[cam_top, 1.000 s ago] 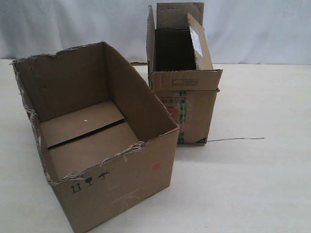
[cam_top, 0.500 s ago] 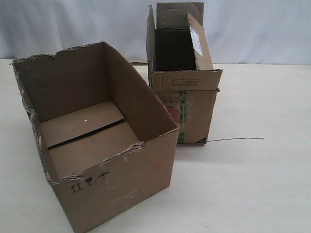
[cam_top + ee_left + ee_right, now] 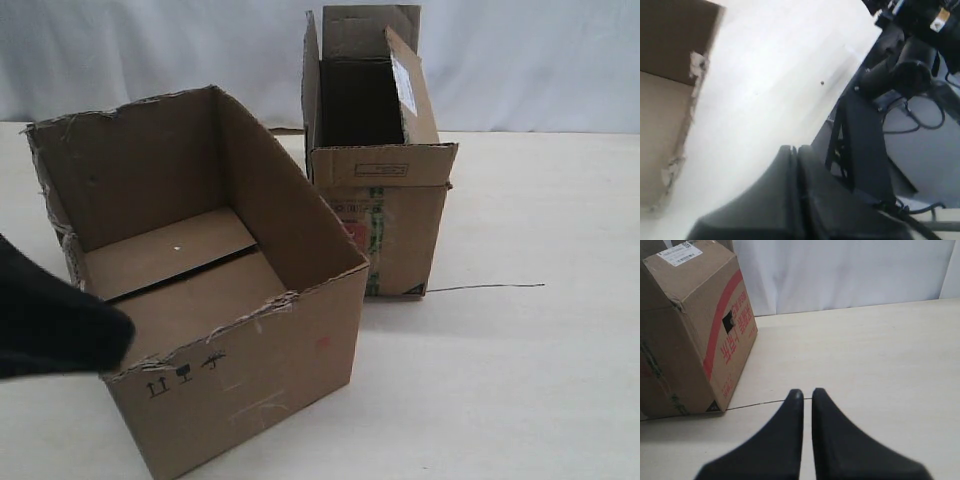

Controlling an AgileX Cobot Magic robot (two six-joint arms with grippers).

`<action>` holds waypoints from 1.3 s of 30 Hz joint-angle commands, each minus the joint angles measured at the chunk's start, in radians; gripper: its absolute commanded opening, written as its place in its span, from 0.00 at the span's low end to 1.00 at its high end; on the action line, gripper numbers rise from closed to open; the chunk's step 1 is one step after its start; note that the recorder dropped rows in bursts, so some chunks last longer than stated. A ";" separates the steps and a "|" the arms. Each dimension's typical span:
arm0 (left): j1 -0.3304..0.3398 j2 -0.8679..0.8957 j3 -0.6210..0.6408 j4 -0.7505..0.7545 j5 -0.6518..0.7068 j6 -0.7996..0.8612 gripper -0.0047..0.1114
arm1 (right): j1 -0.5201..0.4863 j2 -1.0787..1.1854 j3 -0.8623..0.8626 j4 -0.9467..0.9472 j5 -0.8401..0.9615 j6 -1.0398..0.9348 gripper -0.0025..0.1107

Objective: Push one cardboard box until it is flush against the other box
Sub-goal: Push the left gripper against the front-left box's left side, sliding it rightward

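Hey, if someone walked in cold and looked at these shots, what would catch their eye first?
Two open brown cartons on a pale table: the wide, ragged-rimmed cardboard box front left, the taller other box with upright flaps behind it, right. A blurry dark shape, probably the left arm, covers the wide box's near-left corner.

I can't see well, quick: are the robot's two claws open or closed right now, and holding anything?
Left claw: closed, holding nothing.
Right claw: closed, holding nothing.

Bright, even light, soft shadows — left wrist view smeared with blur, the others reasonably sharp.
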 commanded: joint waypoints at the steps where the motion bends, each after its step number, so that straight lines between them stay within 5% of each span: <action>1: -0.300 0.058 0.022 0.314 -0.157 -0.318 0.04 | 0.002 -0.004 0.003 0.001 -0.002 -0.005 0.07; 5: -0.558 0.170 0.021 0.642 -0.207 -0.602 0.04 | 0.002 -0.004 0.003 0.001 -0.002 -0.005 0.07; 9: -0.634 0.278 0.021 0.969 -0.184 -0.831 0.04 | 0.002 -0.004 0.003 0.001 -0.002 -0.005 0.07; 21: -0.487 0.501 0.021 1.227 -0.258 -0.851 0.04 | 0.002 -0.004 0.003 0.001 -0.002 -0.005 0.07; 39: -0.284 0.551 0.017 1.312 -0.546 -0.812 0.04 | 0.002 -0.004 0.003 0.001 -0.002 -0.005 0.07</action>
